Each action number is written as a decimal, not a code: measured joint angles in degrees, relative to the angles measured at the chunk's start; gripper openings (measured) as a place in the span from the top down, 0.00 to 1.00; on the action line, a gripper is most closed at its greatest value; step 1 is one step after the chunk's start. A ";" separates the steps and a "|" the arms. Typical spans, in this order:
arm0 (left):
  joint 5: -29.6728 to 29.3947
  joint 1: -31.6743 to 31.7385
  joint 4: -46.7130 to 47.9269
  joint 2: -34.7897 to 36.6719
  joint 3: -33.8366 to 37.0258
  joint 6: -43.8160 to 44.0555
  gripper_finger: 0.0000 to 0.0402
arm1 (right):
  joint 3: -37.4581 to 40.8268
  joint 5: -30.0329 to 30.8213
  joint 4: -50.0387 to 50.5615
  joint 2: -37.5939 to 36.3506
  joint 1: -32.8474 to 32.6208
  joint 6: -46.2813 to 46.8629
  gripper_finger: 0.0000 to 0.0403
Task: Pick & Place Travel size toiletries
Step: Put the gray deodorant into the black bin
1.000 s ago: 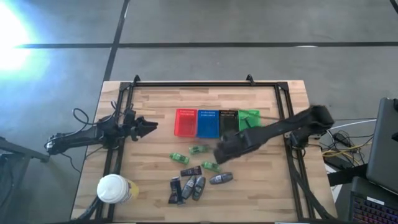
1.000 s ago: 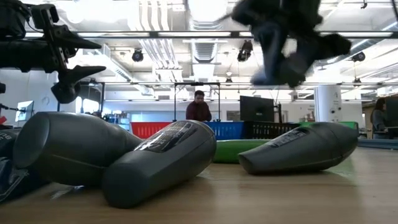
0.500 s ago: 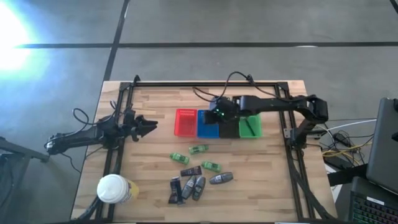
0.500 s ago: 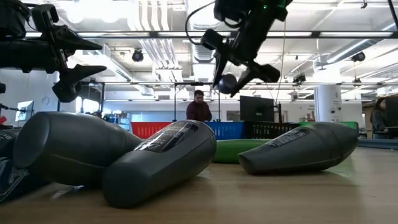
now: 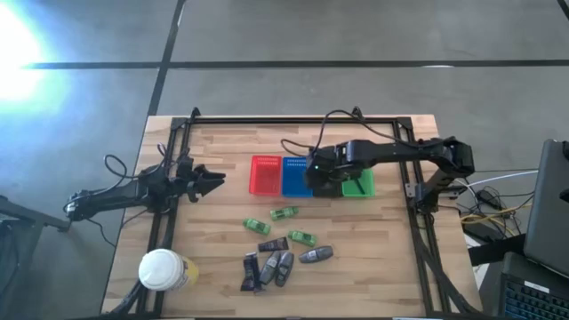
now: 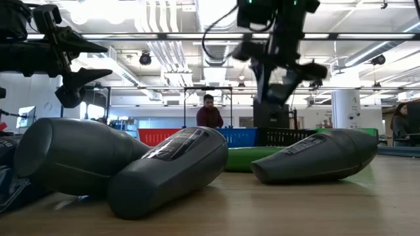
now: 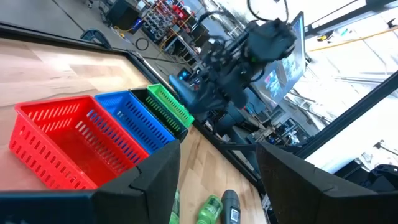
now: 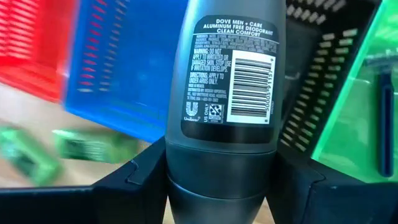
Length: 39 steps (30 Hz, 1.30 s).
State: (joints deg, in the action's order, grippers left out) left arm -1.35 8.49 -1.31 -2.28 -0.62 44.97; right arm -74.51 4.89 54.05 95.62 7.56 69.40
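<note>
Wooden counter [image 5: 391, 258] framed by dark rails. At its front left corner, large white-lidded jar [image 5: 161, 268], standing upright.

Row of four slotted baskets across the middle rear: red basket [image 5: 265, 175], blue basket [image 5: 293, 177], black basket [image 8: 323, 68] mostly hidden under the right arm in the high view, green basket [image 5: 359, 185] at the right end. Inside the green basket, a thin blue-and-dark stick [image 8: 387, 124] lying along its floor.

Right pincer [image 5: 316, 174] held above the blue and black baskets, arm reaching in from the right rail. Closed on a dark grey deodorant [image 8: 227, 99]: body clamped between the two fingers, one finger [image 8: 130, 186] on each side, printed label and barcode facing the wrist camera, rounded end pointing away over the seam between blue and black baskets. In the low view, same pincer [image 6: 279, 62] high above the counter, well clear of the items lying there.

Left pincer [image 5: 213, 180] at the left side of the counter, pointing toward the red basket, well apart from it. Fingers spread part-way, nothing between them.

Remaining toiletries loose on the front middle of the counter: green bottles [image 5: 284, 214] nearest the baskets, grey oval pieces [image 5: 316, 255] and dark tubes [image 5: 273, 244] nearer the front edge, several touching in a cluster. None near either pincer.
</note>
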 joint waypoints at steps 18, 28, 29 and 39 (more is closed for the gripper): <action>-0.21 0.00 0.01 0.00 0.00 -0.57 0.46 | 3.35 2.88 -1.70 2.30 -0.56 -3.61 0.09; -0.21 0.00 0.03 -0.11 0.00 -0.63 0.46 | 0.21 -0.25 -1.76 0.15 -26.53 -46.00 0.10; -0.21 0.00 0.03 -0.11 0.00 -0.63 0.46 | 0.21 -0.41 -1.90 0.86 -28.83 -48.96 0.10; -0.21 0.00 0.05 -0.11 0.00 -0.65 0.46 | -0.23 -0.67 -3.50 9.00 -34.33 -47.53 0.11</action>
State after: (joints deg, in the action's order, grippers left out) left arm -1.56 8.49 -1.26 -2.39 -0.62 44.31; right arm -74.74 4.22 50.55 104.62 -26.77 21.87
